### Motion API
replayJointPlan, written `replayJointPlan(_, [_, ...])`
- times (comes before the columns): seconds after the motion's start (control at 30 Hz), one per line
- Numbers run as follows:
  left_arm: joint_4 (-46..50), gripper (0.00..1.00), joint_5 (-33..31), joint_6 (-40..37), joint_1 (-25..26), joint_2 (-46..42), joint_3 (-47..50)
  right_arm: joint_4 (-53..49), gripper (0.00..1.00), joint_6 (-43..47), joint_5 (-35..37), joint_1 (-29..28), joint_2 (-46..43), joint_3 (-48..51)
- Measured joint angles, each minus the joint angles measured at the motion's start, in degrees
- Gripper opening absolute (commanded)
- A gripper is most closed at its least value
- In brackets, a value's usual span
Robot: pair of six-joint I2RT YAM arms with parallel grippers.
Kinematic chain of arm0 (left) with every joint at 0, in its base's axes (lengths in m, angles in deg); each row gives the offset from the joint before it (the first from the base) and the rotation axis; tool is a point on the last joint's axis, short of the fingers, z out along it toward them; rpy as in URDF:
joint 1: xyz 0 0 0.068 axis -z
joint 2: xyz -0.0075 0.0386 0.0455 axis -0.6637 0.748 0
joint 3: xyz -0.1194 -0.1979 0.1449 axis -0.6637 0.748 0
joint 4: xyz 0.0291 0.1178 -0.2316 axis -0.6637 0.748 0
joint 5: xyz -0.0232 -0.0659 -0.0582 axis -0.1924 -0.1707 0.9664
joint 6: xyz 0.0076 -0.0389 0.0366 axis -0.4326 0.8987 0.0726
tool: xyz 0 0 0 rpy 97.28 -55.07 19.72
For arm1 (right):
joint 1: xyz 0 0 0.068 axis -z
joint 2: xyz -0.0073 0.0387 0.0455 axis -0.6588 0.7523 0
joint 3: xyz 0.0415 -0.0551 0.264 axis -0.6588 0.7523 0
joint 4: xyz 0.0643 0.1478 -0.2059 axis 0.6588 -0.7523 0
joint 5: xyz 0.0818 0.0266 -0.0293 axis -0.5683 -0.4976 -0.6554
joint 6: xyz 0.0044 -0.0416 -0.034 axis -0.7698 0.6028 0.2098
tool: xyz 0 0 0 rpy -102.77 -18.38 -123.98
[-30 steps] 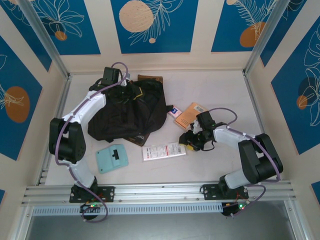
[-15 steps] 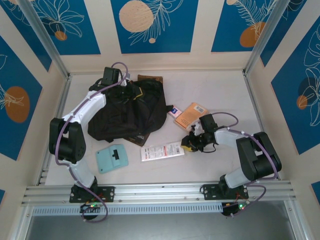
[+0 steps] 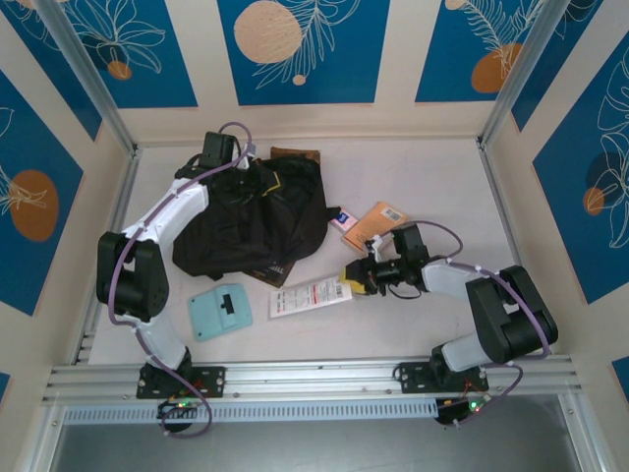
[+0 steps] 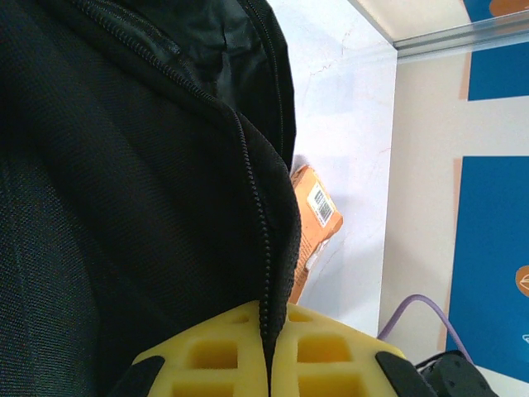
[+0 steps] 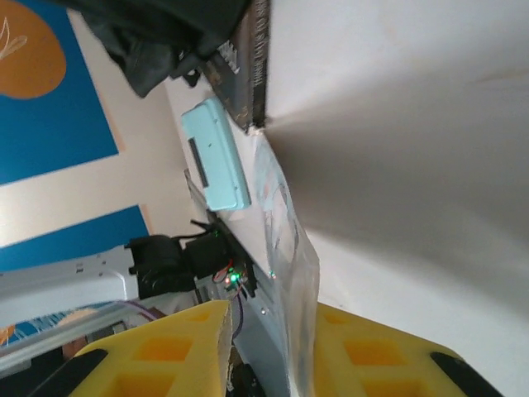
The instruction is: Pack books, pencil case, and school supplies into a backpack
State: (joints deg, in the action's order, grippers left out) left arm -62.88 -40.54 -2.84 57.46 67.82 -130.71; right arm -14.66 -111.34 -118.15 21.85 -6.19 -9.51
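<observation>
White tabletop between blue-and-cream walls, from above: the backpack [image 3: 246, 221] lies far left, and my left pincer [image 3: 242, 165] is at its upper edge. Outside it lie the orange book [image 3: 381, 220], the tiny box [image 3: 341, 219], the teal piece [image 3: 220, 312] and the white packet [image 3: 310, 297]. I judge most of the packing is not yet done.

Left wrist: my pads are closed on the zip edge [image 4: 252, 190].

Right wrist: my right pincer [image 5: 273, 356] stands partly open with the packet's end between the pads; I cannot confirm a firm hold. A dark book [image 5: 248, 58] at the backpack's near edge may obstruct.
</observation>
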Motion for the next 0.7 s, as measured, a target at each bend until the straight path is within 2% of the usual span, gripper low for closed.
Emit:
replayJointPlan(0.07, [0.00,0.00,0.00,0.00,0.00,0.00,0.00,0.26,0.34,-0.70,-0.17,-1.57,0.07,-0.92])
replayJointPlan(0.17, [0.02,0.00,-0.02,0.00,0.00,0.00,0.00,-0.50,0.44,-1.36,0.42,-4.07,0.11,-2.82])
replayJointPlan(0.3, [0.00,0.00,-0.02,0.00,0.00,0.07,0.00,-3.06,0.44,-1.05,3.69,-6.67,0.11,-6.05])
replayJointPlan(0.37, [0.00,0.00,0.00,-0.02,0.00,0.22,0.00,-4.39,0.40,-0.96,5.49,-7.45,0.13,-7.13])
replayJointPlan(0.5, [0.00,0.00,0.02,-0.02,0.00,0.37,0.00,-5.90,0.11,-0.61,8.31,-8.09,1.79,-7.78])
replayJointPlan(0.57, [0.02,0.00,0.04,-0.04,0.00,0.37,0.00,-7.85,0.01,-0.31,9.66,-8.07,2.21,-7.89])
replayJointPlan(0.7, [0.04,0.00,0.20,-0.22,0.02,0.37,-0.02,-12.48,0.00,0.44,11.61,-7.56,-0.74,-8.41])
